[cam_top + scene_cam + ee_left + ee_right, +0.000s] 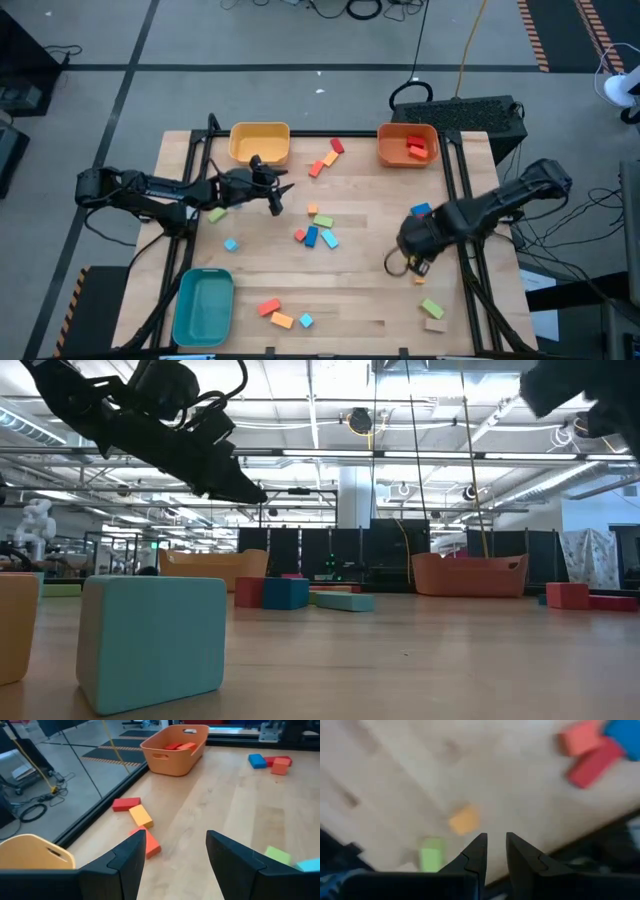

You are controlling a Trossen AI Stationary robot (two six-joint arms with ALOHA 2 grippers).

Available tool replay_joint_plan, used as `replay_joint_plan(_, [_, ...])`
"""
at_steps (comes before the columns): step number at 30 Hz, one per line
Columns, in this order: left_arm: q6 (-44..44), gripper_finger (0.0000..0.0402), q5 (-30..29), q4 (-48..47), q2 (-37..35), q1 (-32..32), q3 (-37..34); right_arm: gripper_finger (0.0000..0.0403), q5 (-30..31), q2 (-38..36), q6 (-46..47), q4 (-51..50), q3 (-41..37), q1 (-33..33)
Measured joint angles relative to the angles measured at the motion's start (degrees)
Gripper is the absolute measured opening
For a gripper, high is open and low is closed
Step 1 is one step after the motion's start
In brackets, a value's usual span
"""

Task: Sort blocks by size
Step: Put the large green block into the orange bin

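So the left gripper [277,203] was hanging above the table near the yellow bin [260,142], fingers spread apart with nothing between them. The right gripper [494,851] was over on the right side of the table [370,300], its fingers nearly pinched together with just a thin gap and nothing in it; a small orange block [464,820] and a green block [431,858] lay on the wood beyond its tips. The blocks were mostly scattered loose: a cluster in the middle [318,232], a red and orange few up between the yellow bin and the orange bin [407,146], and a handful along the near edge by the teal bin [203,305]. The orange bin had a couple of red blocks [417,149] inside; the teal bin looked bare
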Motion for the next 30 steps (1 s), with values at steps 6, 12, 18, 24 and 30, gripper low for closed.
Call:
replay_joint_plan(6, [-0.02, 0.021, 0.05, -0.4, 0.0, -3.44, 0.0, 0.0085, 3.89, 4.62, 5.4, 13.36, 0.0, 9.44])
replay_joint_plan(12, [-0.01, 0.021, 0.1, -0.11, 0.0, -5.63, 0.0, 0.0124, 2.69, 11.45, 6.89, 17.78, 0.0, 15.49])
replay_joint_plan(18, [0.0, 0.021, -0.27, 0.64, 0.0, -6.02, 0.0, 0.0153, -4.3, 15.37, 13.56, 17.21, 0.0, 19.31])
replay_joint_plan(24, [0.0, 0.021, -0.3, 0.64, 0.0, -6.04, 0.0, 0.018, -5.49, 17.38, 18.86, 17.39, -0.01, 21.38])
replay_joint_plan(30, [0.0, 0.021, -0.31, 0.3, 0.0, -6.08, 0.0, 0.0225, -6.16, 20.94, 23.41, 16.83, -0.02, 21.56])
